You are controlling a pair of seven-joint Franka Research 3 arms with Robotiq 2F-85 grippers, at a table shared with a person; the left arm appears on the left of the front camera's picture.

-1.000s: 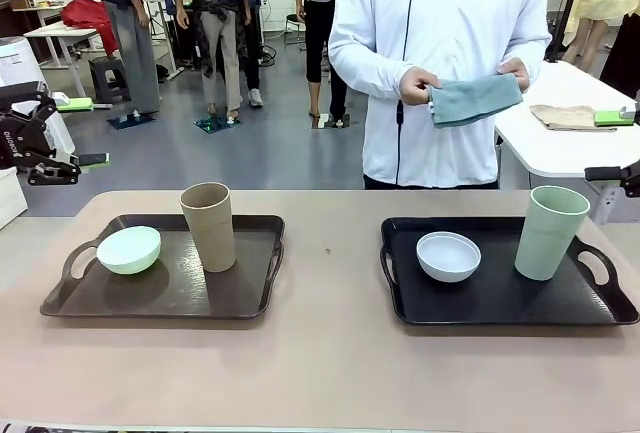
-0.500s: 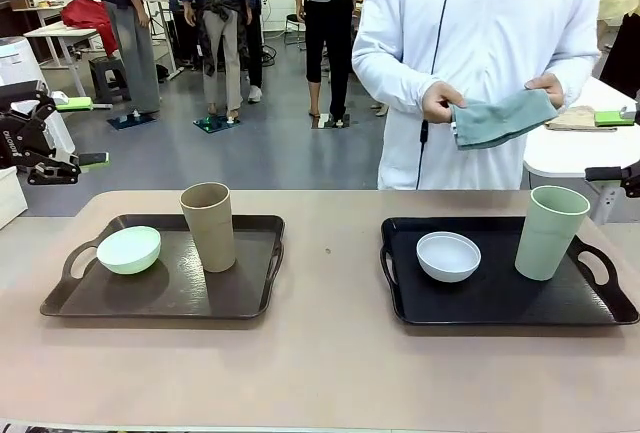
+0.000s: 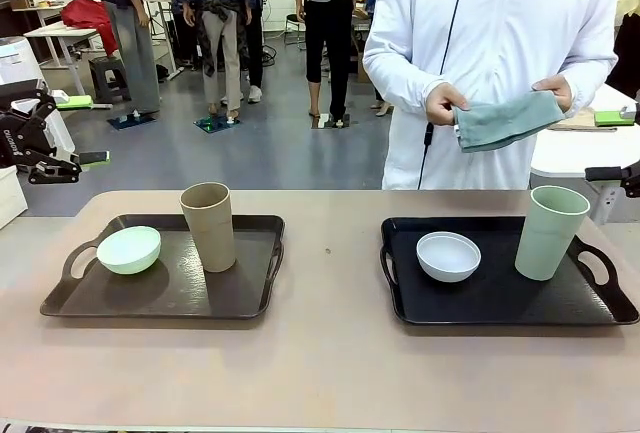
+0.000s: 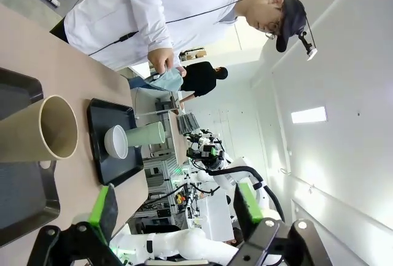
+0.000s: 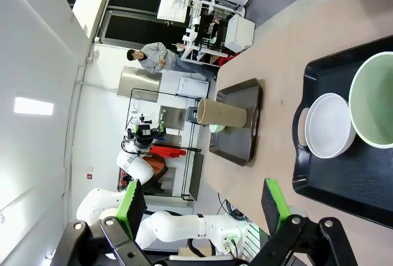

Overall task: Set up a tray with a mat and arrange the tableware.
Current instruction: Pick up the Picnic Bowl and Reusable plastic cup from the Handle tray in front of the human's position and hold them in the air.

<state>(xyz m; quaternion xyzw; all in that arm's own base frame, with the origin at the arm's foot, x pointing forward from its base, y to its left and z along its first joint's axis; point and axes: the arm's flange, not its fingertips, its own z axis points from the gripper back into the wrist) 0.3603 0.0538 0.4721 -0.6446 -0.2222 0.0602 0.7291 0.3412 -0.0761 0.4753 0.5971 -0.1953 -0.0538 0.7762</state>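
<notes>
Person (image 3: pixel 480 33) at the far side holds the teal mat (image 3: pixel 505 120) stretched out, likely to line a tray. Mint bowl (image 3: pixel 128 249) and tan cup (image 3: pixel 208 225) sit on the brown tray (image 3: pixel 250 298); whitish bowl (image 3: pixel 448 256) and pale green cup (image 3: pixel 550 233) on the black tray (image 3: pixel 480 305). Left end effector (image 4: pixel 175 207) and right end effector (image 5: pixel 202 207) are spread and empty, clear of the counter (image 3: pixel 330 363).

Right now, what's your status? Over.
Left fingers, right fingers open, empty. Mint bowl, tan cup on brown tray; white bowl, green cup on black tray. Person holds cloth.
</notes>
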